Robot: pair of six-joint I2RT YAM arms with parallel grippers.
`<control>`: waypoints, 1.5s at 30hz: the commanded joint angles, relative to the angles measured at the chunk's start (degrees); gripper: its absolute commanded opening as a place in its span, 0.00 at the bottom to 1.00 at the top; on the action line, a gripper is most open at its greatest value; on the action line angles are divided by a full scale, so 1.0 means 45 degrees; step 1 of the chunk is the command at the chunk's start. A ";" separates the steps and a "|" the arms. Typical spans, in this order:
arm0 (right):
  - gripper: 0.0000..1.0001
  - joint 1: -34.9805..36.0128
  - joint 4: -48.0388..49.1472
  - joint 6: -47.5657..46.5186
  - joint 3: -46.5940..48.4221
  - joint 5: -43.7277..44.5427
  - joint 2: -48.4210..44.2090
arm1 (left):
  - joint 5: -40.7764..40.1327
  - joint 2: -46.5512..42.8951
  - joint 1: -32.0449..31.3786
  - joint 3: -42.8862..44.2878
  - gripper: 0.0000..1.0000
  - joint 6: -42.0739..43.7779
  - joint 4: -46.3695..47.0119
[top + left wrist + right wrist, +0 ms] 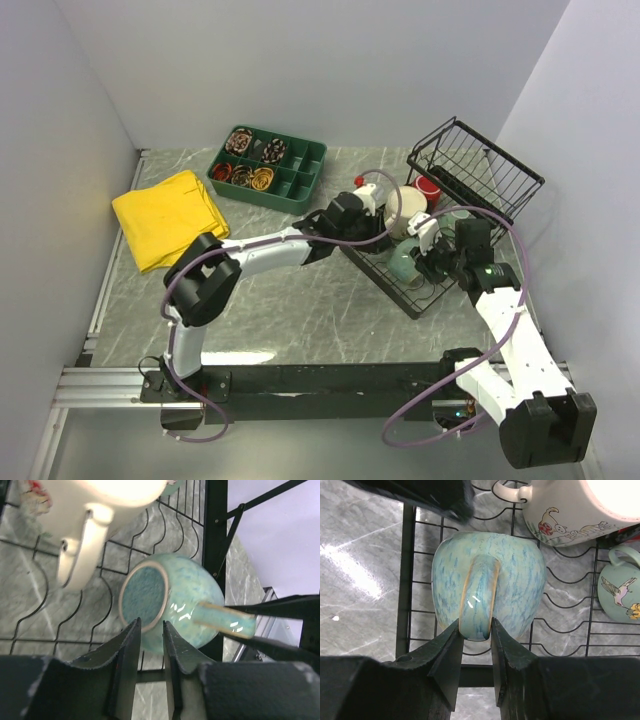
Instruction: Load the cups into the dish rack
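The black wire dish rack (490, 170) stands at the right. On its flat base lie the grey-green mug (405, 262), the cream mug (405, 212) and the red mug (428, 188). My right gripper (475, 622) is shut on the handle of the grey-green mug (520, 580), which lies bottom-out on the rack wires (407, 580). The small pale teal mug (620, 590) and the cream mug (570, 515) sit beyond it. My left gripper (150, 622) hovers at the rack's left edge, jaws a narrow gap apart and empty, just short of the grey-green mug's base (145, 590). The yellow mug is out of view.
A dark green compartment tray (268, 165) with small items sits at the back centre. A folded yellow cloth (170, 215) lies at the left. White walls close in on three sides. The rack's raised basket end tilts up toward the right wall.
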 commanded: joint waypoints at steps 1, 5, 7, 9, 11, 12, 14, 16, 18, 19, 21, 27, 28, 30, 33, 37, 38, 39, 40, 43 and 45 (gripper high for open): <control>0.34 -0.0148 -0.0550 -0.0266 -0.0339 -0.0285 -0.0326 | -0.0402 0.0641 -0.0428 0.1048 0.32 0.0617 -0.0774; 0.34 -0.0207 -0.0804 -0.0480 -0.0611 -0.0246 -0.0580 | -0.0754 0.0895 -0.0526 0.1322 0.35 0.0696 -0.1029; 0.34 -0.0227 -0.0863 -0.0540 -0.0690 -0.0129 -0.0717 | -0.0794 0.0896 -0.0546 0.1341 0.36 0.0735 -0.0990; 0.34 -0.0246 -0.0941 -0.0696 -0.0808 -0.0089 -0.0815 | -0.0639 0.1012 -0.0546 0.1439 0.36 0.0813 -0.1009; 0.34 -0.0266 -0.1058 -0.0832 -0.0866 -0.0031 -0.0815 | -0.0579 0.1090 -0.0565 0.1614 0.37 0.0930 -0.1067; 0.35 -0.0285 -0.1078 -0.0852 -0.0886 -0.0011 -0.0815 | -0.0618 0.1168 -0.0585 0.1712 0.38 0.0949 -0.1261; 0.34 -0.0343 -0.1078 -0.0911 -0.0944 0.0009 -0.0835 | -0.0831 0.1247 -0.0605 0.1927 0.38 0.0969 -0.1419; 0.34 -0.0363 -0.1098 -0.0930 -0.0983 0.0009 -0.0835 | -0.0949 0.1267 -0.0585 0.1966 0.40 0.0989 -0.1536; 0.32 -0.0422 -0.1195 -0.1008 -0.1003 0.0106 -0.0777 | -0.1105 0.1247 -0.0605 0.1928 0.43 0.0989 -0.1556; 0.32 -0.0461 -0.1215 -0.1047 -0.0984 0.0164 -0.0737 | -0.1164 0.1208 -0.0585 0.1889 0.43 0.1008 -0.1595; 0.32 -0.0578 -0.1390 -0.1184 -0.0984 0.0262 -0.0601 | -0.1146 0.1189 -0.0605 0.1849 0.45 0.1028 -0.1557; 0.31 -0.0890 -0.1859 -0.1594 -0.1042 0.0399 -0.0171 | 0.0161 0.1208 -0.0605 0.1693 0.48 0.1262 -0.0503; 0.32 -0.0910 -0.1917 -0.1653 -0.1061 0.0419 -0.0132 | 0.0376 0.1266 -0.0605 0.1809 0.48 0.1262 -0.0482; 0.31 -0.0930 -0.2074 -0.1848 -0.1101 0.0477 -0.0073 | 0.0670 0.1422 -0.0643 0.2024 0.49 0.1359 -0.0463; 0.32 -0.1320 -0.2327 -0.2121 -0.1101 0.0614 -0.0015 | 0.1158 0.1618 -0.0663 0.2376 0.50 0.1418 -0.0463; 0.37 -0.1613 -0.2601 -0.2434 -0.1140 0.0673 -0.0014 | 0.1471 0.1833 -0.0761 0.2747 0.50 0.1535 -0.0580; 0.39 -0.1729 -0.2660 -0.2531 -0.1178 0.0711 0.0024 | 0.1588 0.1910 -0.0819 0.2806 0.50 0.1555 -0.0599; 0.41 -0.1769 -0.2699 -0.2590 -0.1198 0.0712 0.0044 | 0.1608 0.1950 -0.0839 0.2864 0.50 0.1574 -0.0599; 0.42 -0.1828 -0.2719 -0.2610 -0.1198 0.0692 0.0064 | 0.1647 0.1950 -0.0878 0.2962 0.50 0.1613 -0.0599; 0.43 -0.2004 -0.2738 -0.2669 -0.1237 0.0634 0.0103 | 0.1745 0.2048 -0.0956 0.3099 0.51 0.1594 -0.0541; 0.43 -0.2043 -0.2661 -0.2630 -0.1218 0.0653 0.0200 | 0.1765 0.2165 -0.0995 0.3255 0.51 0.1633 -0.0599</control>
